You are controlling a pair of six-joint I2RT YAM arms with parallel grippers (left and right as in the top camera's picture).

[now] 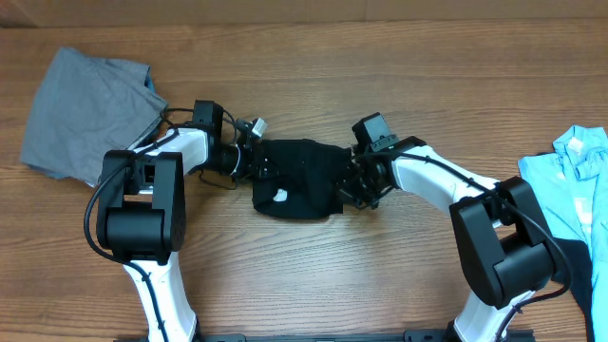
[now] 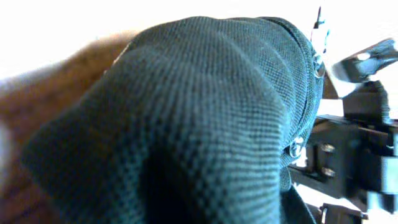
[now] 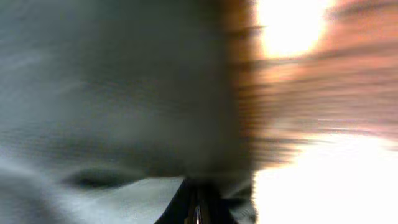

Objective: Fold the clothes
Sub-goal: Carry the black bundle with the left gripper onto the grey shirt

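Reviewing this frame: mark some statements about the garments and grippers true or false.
1. The black garment lies between the left gripper and the right gripper. True.
2. A grey garment lies at the upper left of the overhead view. True.
3. The light-blue garment lies under the black one. False: it lies apart, at the right edge.
4. The black garment is spread out flat. False: it is bunched small.
5. The right gripper is shut. True.

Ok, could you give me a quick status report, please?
Right gripper shut on black shirt. Left gripper at its other edge, jaws hidden by cloth. Shirt bunched mid-table. Nothing in the way.
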